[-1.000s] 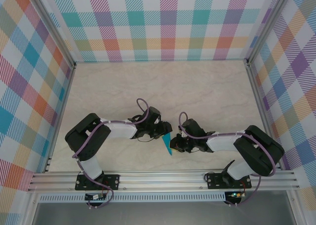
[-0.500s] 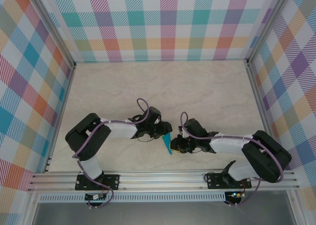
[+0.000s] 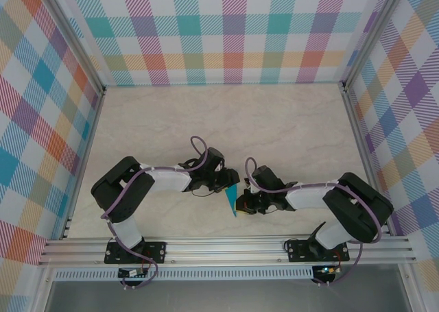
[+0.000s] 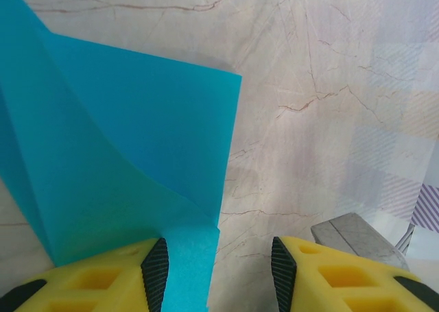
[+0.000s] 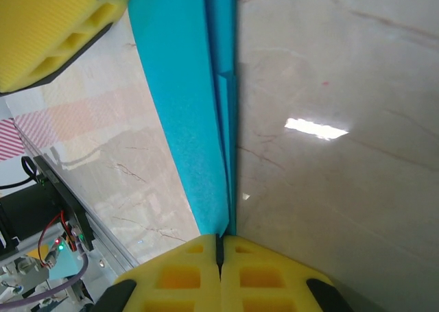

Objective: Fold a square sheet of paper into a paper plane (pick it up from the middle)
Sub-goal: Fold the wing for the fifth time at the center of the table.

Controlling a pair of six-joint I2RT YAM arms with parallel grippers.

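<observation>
2 yellow fingers of the right claw (image 5: 221, 247) are pressed tight together, pinching the end of the folded teal paper (image 5: 192, 120), which runs away from them as a narrow creased strip. The left claw (image 4: 219, 264) is about half open. The paper lies against 1 finger, and the marble table (image 4: 329, 120) shows in the gap. From above, the paper sits between both claws, near the front rail (image 3: 226, 247).
</observation>
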